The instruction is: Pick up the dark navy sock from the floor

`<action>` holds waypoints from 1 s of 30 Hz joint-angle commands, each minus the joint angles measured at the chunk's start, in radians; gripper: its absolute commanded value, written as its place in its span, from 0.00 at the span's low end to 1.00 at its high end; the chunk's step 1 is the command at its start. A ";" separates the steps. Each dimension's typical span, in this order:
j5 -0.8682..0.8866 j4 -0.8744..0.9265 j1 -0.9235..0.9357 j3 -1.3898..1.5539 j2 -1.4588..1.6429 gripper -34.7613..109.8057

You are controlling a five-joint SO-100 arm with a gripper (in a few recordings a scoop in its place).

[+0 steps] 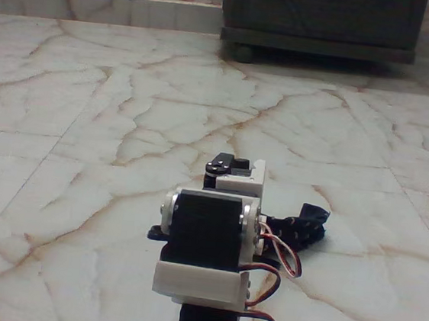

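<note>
Marble floor [88, 117] — navy sock [303, 225] lies on it; cabinet [321, 18] behind

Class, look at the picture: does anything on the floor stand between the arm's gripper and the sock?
Nothing visible does. The sock lies on the floor right of the arm, partly hidden behind it. The cabinet stands far back. The arm's own body partly hides the gripper.

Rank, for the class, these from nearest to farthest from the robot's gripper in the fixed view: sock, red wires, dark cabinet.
Gripper itself partly hidden behind the arm.
1. Sock, right beside the arm.
2. Red wires, lower right.
3. Dark cabinet, far back.
</note>
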 commanded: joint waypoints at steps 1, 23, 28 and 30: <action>0.043 -0.014 -0.026 -0.002 0.000 0.24; 0.146 -0.038 0.002 -0.491 -0.618 0.24; 0.291 -0.032 0.008 -0.566 -0.715 0.24; 0.351 -0.037 0.008 -0.569 -0.718 0.24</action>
